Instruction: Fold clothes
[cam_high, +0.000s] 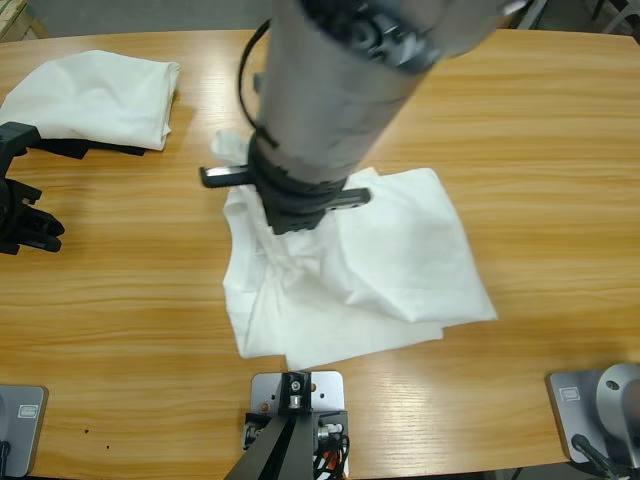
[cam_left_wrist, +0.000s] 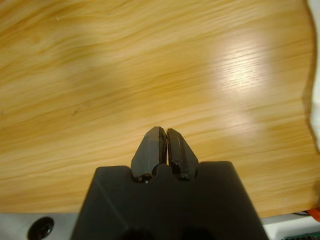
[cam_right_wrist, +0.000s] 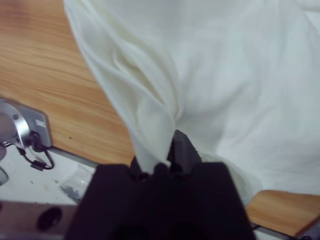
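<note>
One pinched fold of the crumpled white cotton T-shirt hangs from the closed right claw; next, carry it across and release.

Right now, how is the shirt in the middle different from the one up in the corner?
The middle T-shirt lies spread and rumpled, while the corner T-shirt lies folded in a smaller, flat stack. The right gripper is shut on a pinch of the middle T-shirt, pulling its cloth into a peak; no gripper touches the corner T-shirt. The left gripper is shut on nothing. Both shirts are plain white, and the corner one rests on a black cloth.
</note>
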